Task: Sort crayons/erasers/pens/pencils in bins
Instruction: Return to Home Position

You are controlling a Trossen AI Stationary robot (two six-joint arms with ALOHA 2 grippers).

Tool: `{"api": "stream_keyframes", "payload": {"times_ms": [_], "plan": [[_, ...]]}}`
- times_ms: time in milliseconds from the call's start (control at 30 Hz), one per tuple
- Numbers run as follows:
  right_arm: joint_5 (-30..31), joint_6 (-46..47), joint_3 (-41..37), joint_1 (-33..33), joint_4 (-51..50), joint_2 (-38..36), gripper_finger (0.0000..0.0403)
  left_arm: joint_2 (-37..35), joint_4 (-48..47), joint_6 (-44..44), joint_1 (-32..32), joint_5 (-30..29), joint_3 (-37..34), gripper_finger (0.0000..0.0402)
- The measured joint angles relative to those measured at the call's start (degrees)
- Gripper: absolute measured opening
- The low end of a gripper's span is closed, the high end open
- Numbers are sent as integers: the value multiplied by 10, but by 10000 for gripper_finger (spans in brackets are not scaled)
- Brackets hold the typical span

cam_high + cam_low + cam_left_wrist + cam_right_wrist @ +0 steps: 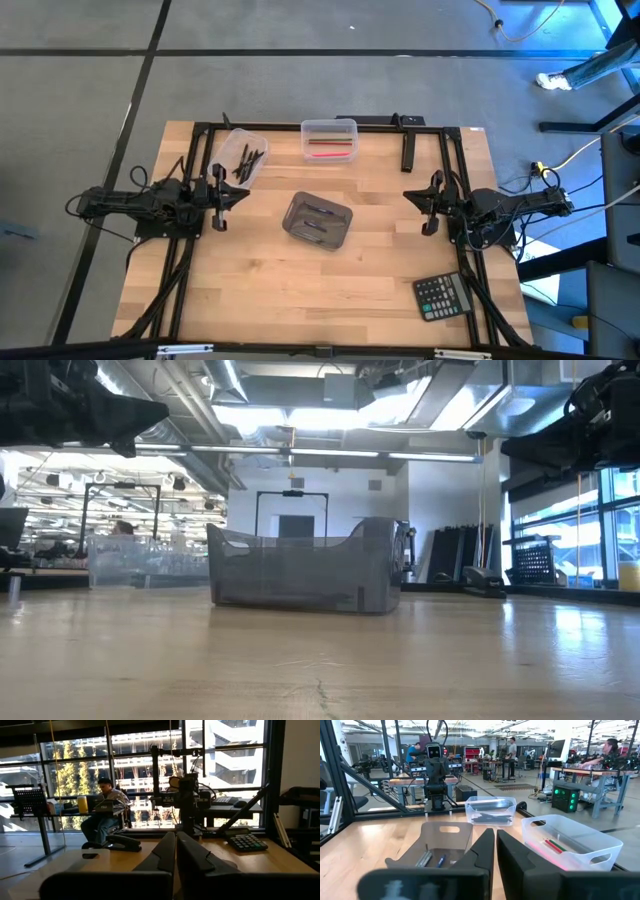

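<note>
Three bins stand on the wooden table. The clear bin (243,157) at the far left holds black sticks (248,160). The clear bin (329,140) at the far middle holds red and pink sticks (330,152). The smoky grey bin (318,220) at the centre holds dark and bluish sticks (322,212). My left gripper (222,195) waits shut at the left side, level and above the table, with nothing between its fingers (167,847). My right gripper (430,203) waits the same way at the right, shut (495,842), facing the bins.
A black calculator (443,296) lies at the near right corner. A thick black bar (408,152) lies at the far right. A black frame (300,126) runs along the table's far edge and sides. Bare wood (300,290) stretches from the grey bin to the near edge.
</note>
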Motion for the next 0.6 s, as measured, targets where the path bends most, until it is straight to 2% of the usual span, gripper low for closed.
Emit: {"api": "stream_keyframes", "payload": {"times_ms": [300,600], "plan": [[0,0,0,0,0,0,26,0,0,0,0,0,0,1],[0,0,0,0,0,0,26,0,0,0,0,0,0,18]]}}
